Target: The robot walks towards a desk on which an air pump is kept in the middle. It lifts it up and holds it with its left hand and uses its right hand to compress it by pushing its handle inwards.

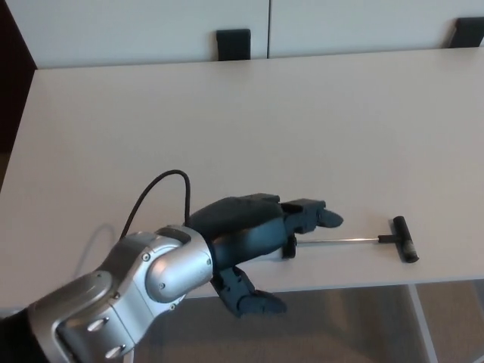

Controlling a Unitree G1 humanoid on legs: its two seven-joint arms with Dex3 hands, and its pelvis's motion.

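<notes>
The air pump (340, 240) lies along the front of the white desk (227, 121). Its thin metal rod is pulled out to the right and ends in a black T-handle (403, 239). My left hand (253, 234) covers the pump's white barrel, so only the black collar by the rod shows. The two fingers (314, 215) reach over the barrel toward the rod. The thumb (253, 299) hangs in front of the desk's near edge, apart from the fingers, and the hand is open around the barrel. My right hand is out of the picture.
Two black objects (233, 43) (467, 32) sit at the desk's far edge against a white wall. A black cable (155, 193) loops from my left forearm. The desk's near edge runs just below the pump, with floor beneath.
</notes>
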